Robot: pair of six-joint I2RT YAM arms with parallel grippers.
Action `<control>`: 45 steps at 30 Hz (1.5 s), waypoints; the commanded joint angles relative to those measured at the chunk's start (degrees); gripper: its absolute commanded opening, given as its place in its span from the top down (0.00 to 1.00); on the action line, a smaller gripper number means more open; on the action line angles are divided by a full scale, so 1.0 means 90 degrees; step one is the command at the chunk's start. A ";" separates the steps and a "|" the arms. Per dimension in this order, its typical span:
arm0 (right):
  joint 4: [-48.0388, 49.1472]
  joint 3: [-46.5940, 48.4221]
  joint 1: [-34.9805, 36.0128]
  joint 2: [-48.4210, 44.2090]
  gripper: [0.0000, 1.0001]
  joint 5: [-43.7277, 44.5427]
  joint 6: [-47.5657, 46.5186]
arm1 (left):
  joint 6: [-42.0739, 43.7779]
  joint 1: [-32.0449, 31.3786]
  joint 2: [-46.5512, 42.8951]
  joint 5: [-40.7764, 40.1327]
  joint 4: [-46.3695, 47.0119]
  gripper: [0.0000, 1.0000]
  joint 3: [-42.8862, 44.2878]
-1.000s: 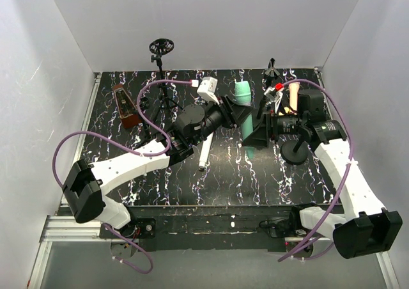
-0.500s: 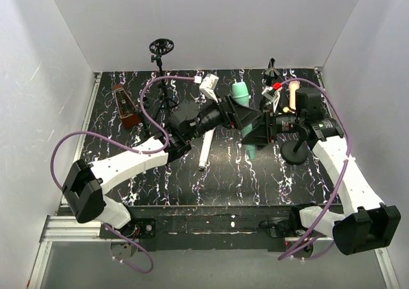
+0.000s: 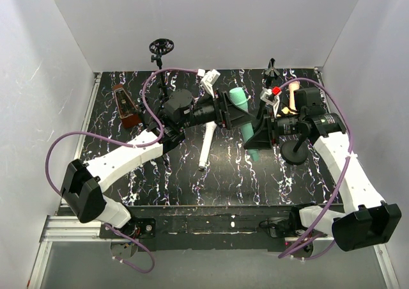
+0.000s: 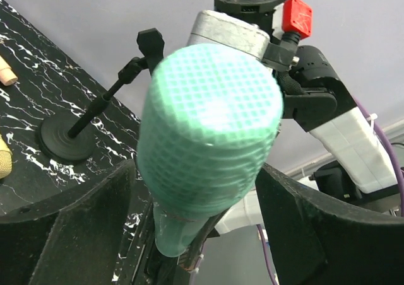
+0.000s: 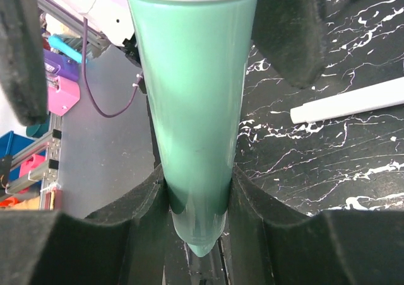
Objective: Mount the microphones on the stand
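The mint green microphone hangs tilted over the middle of the table. My right gripper is shut on its tapered tail. My left gripper is open, its fingers standing apart on both sides of the meshed head without touching it. A white microphone lies flat on the black marbled table, also seen in the right wrist view. A peach-pink microphone lies at the back right. A round-based stand sits by the right arm, its base and clip showing in the left wrist view.
A black tripod stand with a ring mount rises at the back left. A brown wedge-shaped object stands near the left edge. White walls enclose the table on three sides. Purple cables loop off both arms.
My right gripper has shut on the green microphone's tail. My left gripper has opened off it, and the microphone has tilted.
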 commanded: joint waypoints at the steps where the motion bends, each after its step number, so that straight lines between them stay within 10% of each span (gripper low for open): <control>1: -0.0182 0.0307 0.0024 0.0045 0.93 -0.0148 -0.0310 | 0.0127 -0.0014 -0.0206 0.0342 -0.0084 0.28 0.0230; 13: -0.0182 0.0317 0.0063 0.0143 0.93 -0.0294 -0.0271 | 0.0498 -0.0062 0.0067 0.0352 -0.0601 0.61 0.0533; 17: -0.0211 0.0307 0.0073 0.0162 0.85 -0.0314 -0.0232 | 0.0527 -0.0082 0.0097 0.0420 -0.0543 1.00 0.0485; 21: -0.0269 0.0269 0.0073 0.0036 0.25 -0.0217 -0.0280 | 0.1286 -0.0082 -0.0389 -0.0036 -0.1321 1.00 0.0347; 24: -0.0532 0.0298 -0.0015 -0.0149 0.13 0.0027 -0.0640 | 0.2146 -0.0053 -0.1063 -0.0661 -0.2570 1.00 0.0425; 35: -0.0603 -0.1379 -0.0503 -0.1135 0.08 0.0057 -0.2545 | 0.3827 -0.0023 -0.3135 -0.2712 -0.5170 1.00 0.0922; 45: 0.0463 -0.2924 -0.0952 -0.1634 0.06 -0.0196 -0.2751 | 0.4638 -0.0014 -0.2697 -0.4178 -0.5729 1.00 0.2173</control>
